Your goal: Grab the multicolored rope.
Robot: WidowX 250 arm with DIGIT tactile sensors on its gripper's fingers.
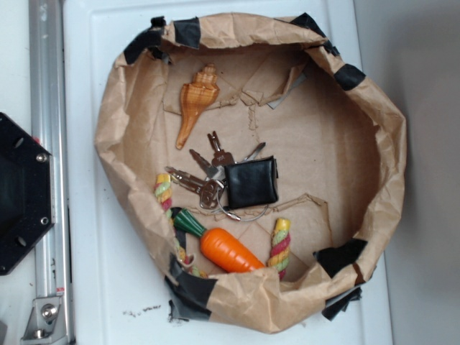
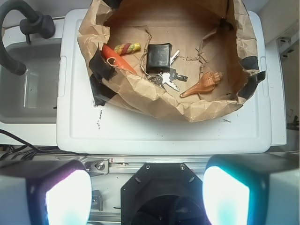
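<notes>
The multicolored rope (image 1: pixel 280 244), twisted yellow, pink-red and light green, lies curved along the near wall of a brown paper bag (image 1: pixel 392 144); its other end shows near the left wall, and its middle is hidden under an orange toy carrot (image 1: pixel 228 249). In the wrist view one stretch of the rope (image 2: pixel 127 48) shows beside the carrot (image 2: pixel 117 59). My gripper (image 2: pixel 147 197) is far from the bag, over the robot's black base (image 2: pixel 161 187), open, with nothing between its fingers (image 2: pixel 68 197). It does not show in the exterior view.
Inside the bag also lie a bunch of keys (image 1: pixel 205 176) with a black fob (image 1: pixel 251 182) and a tan toy seashell (image 1: pixel 195 100). The bag stands on a white lid (image 2: pixel 164 131). A grey sink (image 2: pixel 26 89) and a black hose (image 2: pixel 18 28) are at the left.
</notes>
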